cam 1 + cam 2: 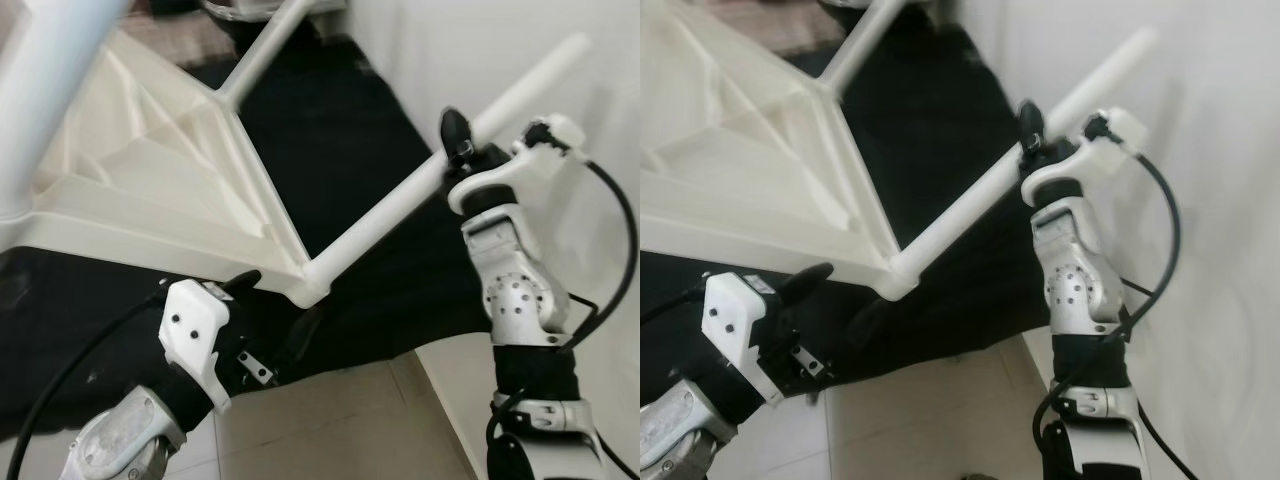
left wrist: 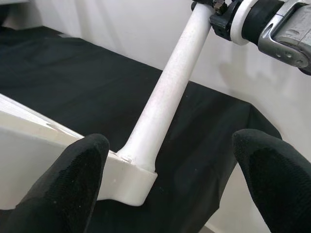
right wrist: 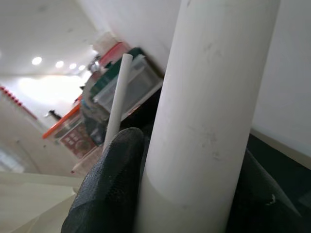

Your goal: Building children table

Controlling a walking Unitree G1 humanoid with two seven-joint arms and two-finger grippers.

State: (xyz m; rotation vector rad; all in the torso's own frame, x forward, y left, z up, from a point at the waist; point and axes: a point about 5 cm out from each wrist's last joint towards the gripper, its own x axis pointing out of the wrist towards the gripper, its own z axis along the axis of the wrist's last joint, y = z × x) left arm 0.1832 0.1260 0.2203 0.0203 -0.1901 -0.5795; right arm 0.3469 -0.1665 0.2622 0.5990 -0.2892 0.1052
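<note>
White table leg [image 3: 209, 111] is clamped between right gripper [image 1: 462, 150] fingers; left gripper [image 2: 170, 194] is spread open at table corner [image 2: 129, 179], seven o'clock of the leg.

White table [image 1: 150, 190], white leg [image 1: 400, 200], black cloth [image 1: 330, 140].

The right pincer [image 1: 462, 142] reaches up on its raised arm, fingers clamped around the white leg [image 1: 400, 205]. The left pincer [image 2: 170, 179] hovers spread near that leg's base.

Upturned white table [image 1: 150, 190], legs [image 1: 400, 205] raised
</note>
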